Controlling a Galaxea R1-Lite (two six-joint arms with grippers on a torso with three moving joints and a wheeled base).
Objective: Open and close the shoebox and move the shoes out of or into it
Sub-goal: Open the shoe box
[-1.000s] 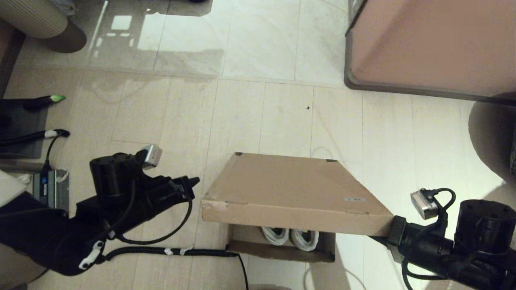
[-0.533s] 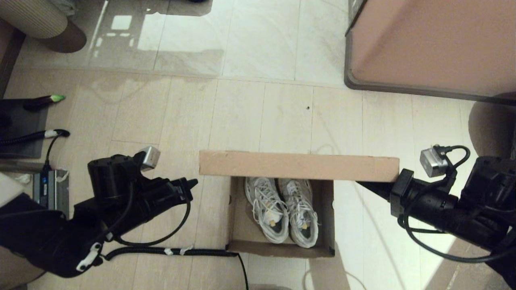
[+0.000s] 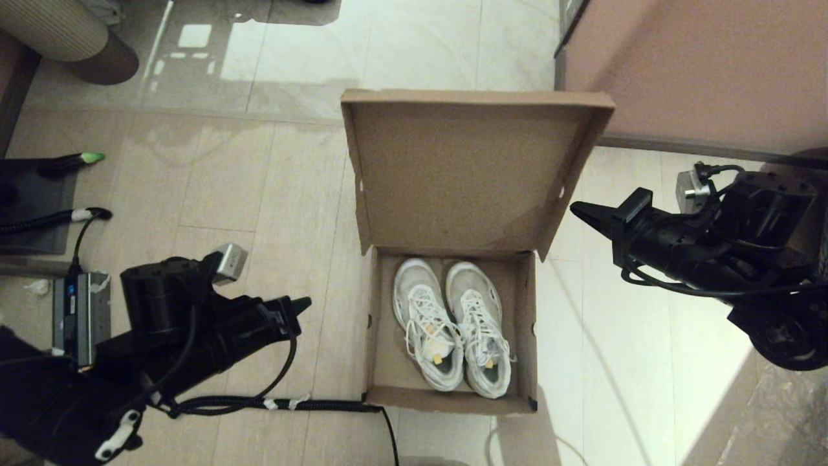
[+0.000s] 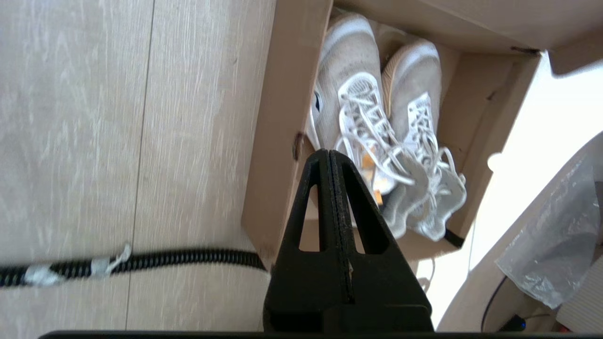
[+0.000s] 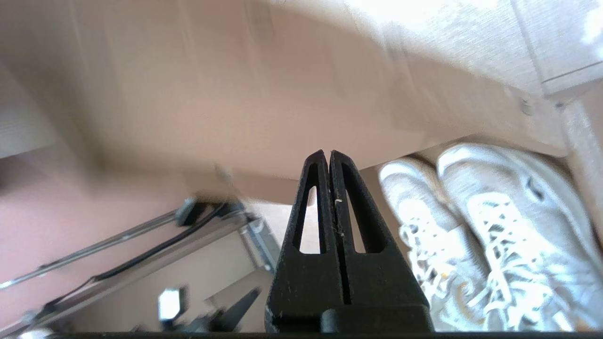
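The brown cardboard shoebox (image 3: pixel 378 362) stands on the floor with its flap lid (image 3: pixel 466 168) swung up and back. Two white lace-up sneakers (image 3: pixel 453 327) lie side by side inside, toes toward the lid; they also show in the left wrist view (image 4: pixel 377 117) and the right wrist view (image 5: pixel 494 221). My right gripper (image 3: pixel 576 208) is shut and empty, its tip just right of the raised lid's right edge. My left gripper (image 3: pixel 304 302) is shut and empty, hovering left of the box. In the wrist views the left gripper (image 4: pixel 328 153) and right gripper (image 5: pixel 327 153) show pads pressed together.
A large pinkish-brown block with grey rim (image 3: pixel 705 71) stands behind the lid at the back right. A black corrugated cable (image 3: pixel 272 404) runs along the floor to the box's near left corner. Dark equipment (image 3: pixel 32 200) sits at the far left.
The lid has swung from nearly closed to fully up and back, uncovering the sneakers. My right gripper moved back with the lid's right edge. The left arm stayed nearly still.
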